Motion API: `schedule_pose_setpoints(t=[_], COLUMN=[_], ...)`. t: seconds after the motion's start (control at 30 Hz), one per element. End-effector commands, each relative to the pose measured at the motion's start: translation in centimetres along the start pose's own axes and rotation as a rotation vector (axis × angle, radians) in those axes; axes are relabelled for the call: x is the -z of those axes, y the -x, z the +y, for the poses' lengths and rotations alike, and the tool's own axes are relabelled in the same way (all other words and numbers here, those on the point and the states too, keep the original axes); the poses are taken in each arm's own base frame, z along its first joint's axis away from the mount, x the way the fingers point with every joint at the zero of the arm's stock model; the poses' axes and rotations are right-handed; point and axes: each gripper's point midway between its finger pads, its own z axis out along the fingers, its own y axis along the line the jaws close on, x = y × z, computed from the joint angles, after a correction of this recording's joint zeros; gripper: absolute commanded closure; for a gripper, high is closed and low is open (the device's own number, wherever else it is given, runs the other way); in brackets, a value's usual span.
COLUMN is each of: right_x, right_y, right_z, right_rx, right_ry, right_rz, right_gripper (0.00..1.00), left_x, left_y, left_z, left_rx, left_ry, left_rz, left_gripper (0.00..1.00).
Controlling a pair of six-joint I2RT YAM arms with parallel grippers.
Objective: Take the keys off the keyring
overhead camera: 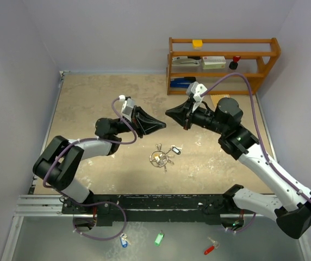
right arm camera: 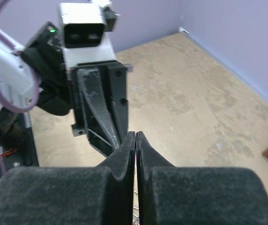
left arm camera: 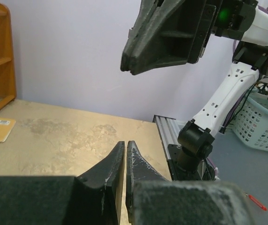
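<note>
Above the middle of the table, the left gripper [overhead camera: 160,124] and the right gripper [overhead camera: 170,113] hang nose to nose, tips near each other but not touching. Both have their fingers pressed together with nothing between them; each wrist view shows closed tips and the other arm's claw just ahead. Below them and a little toward the arms, the keyring [overhead camera: 157,158] lies flat on the table [overhead camera: 90,103] with the keys [overhead camera: 170,153] fanned around it, well clear of either claw. To my eye the job has not begun: no key is off. Next, I'd judge, both claws must open and drop, one pinning the thin ring, the other taking a single key to work it round the wire.
</note>
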Motion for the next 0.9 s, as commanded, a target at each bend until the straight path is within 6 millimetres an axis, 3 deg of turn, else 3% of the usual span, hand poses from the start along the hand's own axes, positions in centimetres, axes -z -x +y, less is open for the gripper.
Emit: schedule_pose_setpoints(t=[0.0,0.07,0.1,0.27,0.47,0.6,0.67,0.87], right_x=[1.6,2.3,2.6,4.0,5.5,5.6,5.2,2.5], right_y=[0.1,-1.6,-2.6,-9.1,-18.2,-24.4,-26.3,-28.4], right_z=[-3.0,-4.6,-5.2,-7.2,-8.6,-7.3,-6.1,-2.2], right_rx=[0.012,-0.014,-0.025,-0.103,-0.213,-0.248,-0.241,-0.239], right_ry=[-0.216,-0.314,-0.353,-0.501,-0.652,-0.649,-0.617,-0.445], right_rz=[-0.018,0.033,0.065,0.275,0.553,0.741,0.786,0.792], right_gripper=[1.00,0.85,0.82,0.77,0.77,0.79,0.76,0.68], left_x=[0.2,0.5,0.8,3.4,6.6,8.0,8.9,11.1], left_y=[0.7,-0.3,-0.7,-2.2,-1.3,-0.3,0.2,0.6], left_z=[0.6,2.0,2.8,6.4,8.2,8.5,8.7,9.7], left_rx=[-0.103,-0.098,-0.100,-0.131,-0.185,-0.191,-0.189,-0.180], left_ry=[0.054,0.122,0.163,0.430,0.672,0.780,0.841,0.989], left_rz=[-0.035,0.004,0.024,0.122,0.162,0.151,0.144,0.150], left_gripper=[0.98,0.91,0.87,0.82,0.81,0.81,0.81,0.80])
